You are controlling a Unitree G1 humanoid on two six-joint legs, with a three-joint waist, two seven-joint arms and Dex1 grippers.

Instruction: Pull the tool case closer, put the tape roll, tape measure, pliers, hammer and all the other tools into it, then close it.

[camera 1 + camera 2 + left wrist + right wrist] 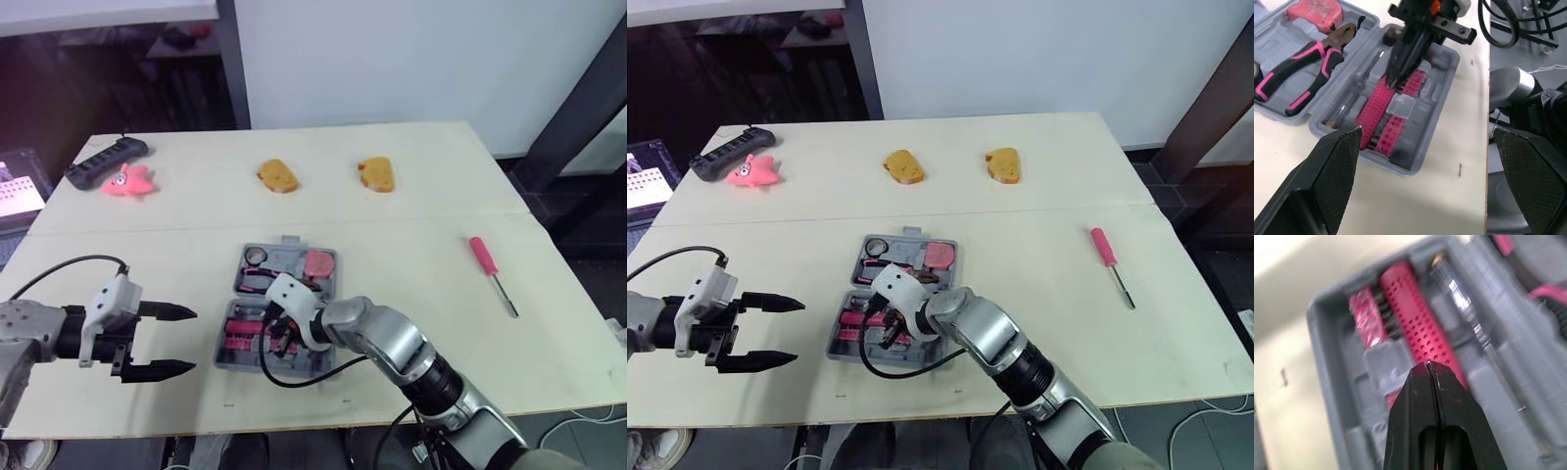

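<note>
The place looked like a robotics test lab, not a home or a workshop. A pale plywood desk (421,211) stood before a bare white wall (392,59) at twelve o'clock. It carried an oddly staged mix: an open tool case (227,360) at six, a screwdriver (490,272) at three, and a pink toy (128,181) and a black power strip (106,162) at ten. Two bread-like props (277,176) lay toward twelve. A lit screen (647,176) sat off the desk at nine, and loose cable (1205,416) lay on the floor at four.

Silver-grey arms (392,338), white wrist brackets (110,304), looping black cables (59,264); left hand (193,340), right hand (1428,366): two black tapered fingers (1334,166) each.
</note>
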